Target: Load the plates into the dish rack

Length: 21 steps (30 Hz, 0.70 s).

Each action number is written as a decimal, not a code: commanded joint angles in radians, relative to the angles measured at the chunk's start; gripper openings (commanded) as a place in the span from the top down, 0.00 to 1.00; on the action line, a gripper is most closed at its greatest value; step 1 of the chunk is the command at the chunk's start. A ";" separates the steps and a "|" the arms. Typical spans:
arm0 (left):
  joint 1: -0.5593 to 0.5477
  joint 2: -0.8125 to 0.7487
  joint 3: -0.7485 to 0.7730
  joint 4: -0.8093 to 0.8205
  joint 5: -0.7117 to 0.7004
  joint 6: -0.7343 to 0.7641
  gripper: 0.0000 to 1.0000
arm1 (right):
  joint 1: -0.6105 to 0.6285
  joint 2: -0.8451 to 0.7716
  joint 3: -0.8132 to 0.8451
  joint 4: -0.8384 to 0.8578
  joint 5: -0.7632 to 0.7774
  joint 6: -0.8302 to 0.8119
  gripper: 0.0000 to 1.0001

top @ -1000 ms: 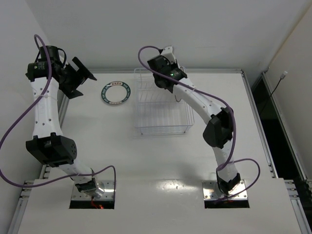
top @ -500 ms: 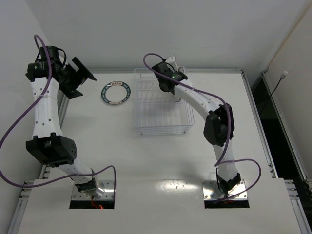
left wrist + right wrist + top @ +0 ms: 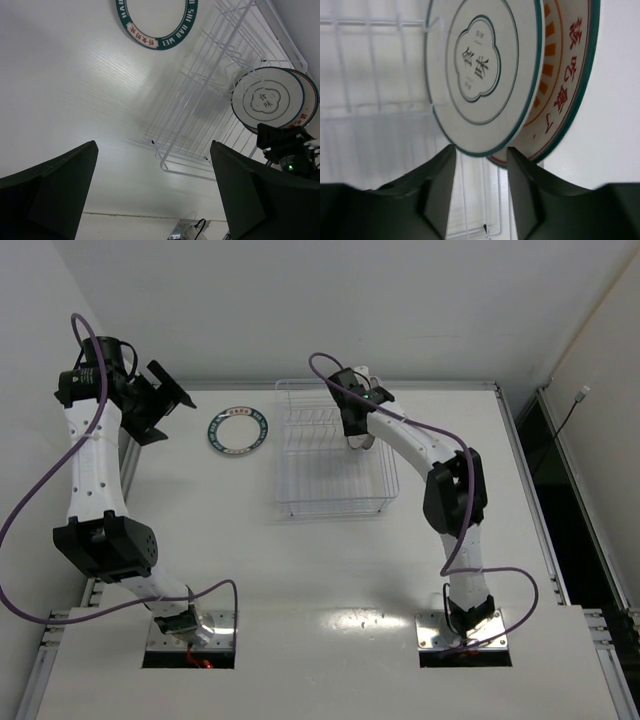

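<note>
Right claw [image 3: 481, 150], apart, sits just beneath the ringed plate [image 3: 475, 70] and orange-marked plate [image 3: 565, 65] standing in the dish rack [image 3: 330, 475]. Left claw [image 3: 153, 144] is apart and empty. The teal-rimmed plate [image 3: 238, 430] lies flat on the bench [image 3: 200, 530].

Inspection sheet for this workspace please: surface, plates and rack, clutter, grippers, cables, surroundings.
Surface: white table, with both arm bases at its near edge.
Job's things: the dish rack sits at the far middle. The pale ringed plate and the orange-decorated plate stand on edge inside it, near its right side. The teal-rimmed plate lies flat on the table left of the rack, not yet loaded.
Clutter: nothing seen.
Grippers: the left gripper is raised, open and empty. The right gripper is open, its fingers just below the pale plate's rim.
Cables: a purple left cable and right cable loop along the arms.
Surroundings: white walls, and a dark gap beyond the table's right edge.
</note>
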 commanded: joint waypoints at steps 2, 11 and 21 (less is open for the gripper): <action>0.020 0.037 -0.048 0.025 -0.020 -0.020 0.05 | 0.003 -0.239 -0.078 0.025 -0.056 -0.048 0.54; 0.020 0.032 -0.386 0.406 0.113 -0.284 0.00 | 0.005 -0.899 -0.709 0.470 -0.493 -0.056 0.33; -0.058 0.157 -0.585 1.155 0.075 -0.440 0.00 | -0.052 -1.079 -0.803 0.296 -0.624 -0.162 0.27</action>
